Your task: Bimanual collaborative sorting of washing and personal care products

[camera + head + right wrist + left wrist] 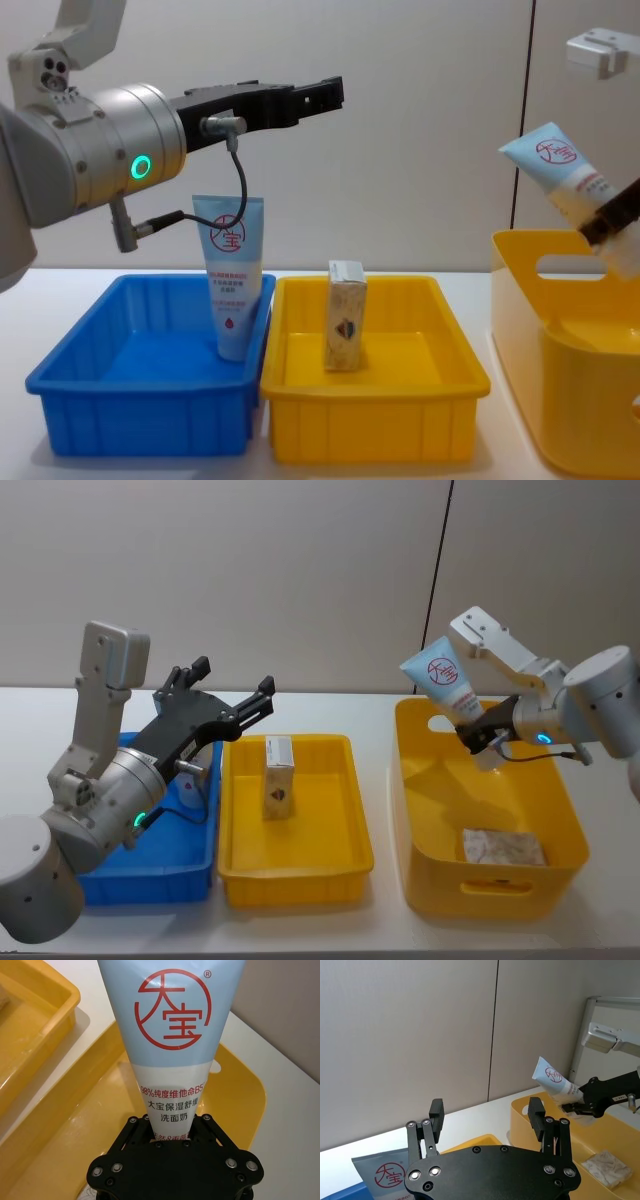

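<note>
1. White tabletop point(380, 705) against a plain grey wall, with three containers lined up across it.
2. Up in the air goes a white squeeze tube point(447, 686) with the red round logo, tilted, its wide crimped end pointing up and toward the middle of the table.
3. Right gripper point(487, 734) has it clamped by the lower end, fingers squeezed on the tube, hanging above the deep yellow bin point(430, 880) on the robot's right.
4. Down inside that bin lies a pale, patterned flat packet point(505, 847) on the floor.
5. Centre stage: a small cream carton point(278, 777) stands upright in the shallow yellow tray point(294, 883), dark diamond logo on its front.
6. Over to the left, a second tube point(231, 276) stands cap-down in the blue tray point(140, 420), leaning against the wall next to the yellow tray.
7. Left gripper point(232, 691) is raised above the blue tray, fingers spread wide and holding nothing, pointing toward the middle.
</note>
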`<state>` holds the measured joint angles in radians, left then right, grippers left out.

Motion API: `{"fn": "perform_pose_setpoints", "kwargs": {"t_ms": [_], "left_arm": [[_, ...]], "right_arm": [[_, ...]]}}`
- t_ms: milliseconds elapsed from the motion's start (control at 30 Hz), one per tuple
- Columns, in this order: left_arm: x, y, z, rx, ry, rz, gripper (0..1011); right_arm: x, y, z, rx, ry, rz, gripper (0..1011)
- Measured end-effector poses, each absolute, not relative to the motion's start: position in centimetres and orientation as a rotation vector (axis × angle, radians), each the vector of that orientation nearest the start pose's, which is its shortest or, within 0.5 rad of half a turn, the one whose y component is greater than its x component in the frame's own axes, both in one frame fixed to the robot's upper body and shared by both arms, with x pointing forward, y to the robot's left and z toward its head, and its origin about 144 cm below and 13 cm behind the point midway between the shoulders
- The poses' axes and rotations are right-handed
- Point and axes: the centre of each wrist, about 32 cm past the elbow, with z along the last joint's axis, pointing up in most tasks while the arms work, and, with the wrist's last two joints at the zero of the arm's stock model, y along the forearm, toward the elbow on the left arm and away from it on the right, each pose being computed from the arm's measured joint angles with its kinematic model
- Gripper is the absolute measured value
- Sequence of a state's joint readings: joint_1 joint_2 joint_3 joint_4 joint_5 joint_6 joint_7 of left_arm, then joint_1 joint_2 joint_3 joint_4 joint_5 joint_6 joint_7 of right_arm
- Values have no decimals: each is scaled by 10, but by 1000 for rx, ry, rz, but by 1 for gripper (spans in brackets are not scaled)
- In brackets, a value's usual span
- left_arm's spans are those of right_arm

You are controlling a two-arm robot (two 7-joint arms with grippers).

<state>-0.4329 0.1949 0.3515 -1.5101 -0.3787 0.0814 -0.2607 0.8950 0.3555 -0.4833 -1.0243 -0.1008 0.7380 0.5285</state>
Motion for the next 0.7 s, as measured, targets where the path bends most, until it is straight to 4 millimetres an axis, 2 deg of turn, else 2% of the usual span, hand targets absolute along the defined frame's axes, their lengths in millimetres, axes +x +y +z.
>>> {"fn": "perform_pose_setpoints", "kwargs": {"t_ms": [167, 233, 333, 367, 433, 467, 700], "left_arm": [[550, 178, 1266, -189, -103, 952, 1002], [550, 178, 1266, -189, -103, 952, 1001], [550, 178, 1266, -189, -103, 952, 1001], [550, 178, 1266, -189, -103, 952, 1001], [550, 178, 1266, -189, -103, 952, 1001], [550, 178, 1266, -189, -103, 952, 1001], [550, 178, 1266, -189, -103, 952, 1001]], "right_arm": [[658, -271, 1331, -863, 45, -1114, 194], [658, -270, 1332, -864, 42, -1113, 242], [658, -269, 1332, -866, 40, -1112, 326], [658, -269, 1333, -866, 39, -1112, 390], [659, -269, 1333, -866, 37, -1112, 437], [659, -269, 1334, -866, 36, -1111, 500], [659, -268, 1334, -868, 34, -1110, 703]]}}
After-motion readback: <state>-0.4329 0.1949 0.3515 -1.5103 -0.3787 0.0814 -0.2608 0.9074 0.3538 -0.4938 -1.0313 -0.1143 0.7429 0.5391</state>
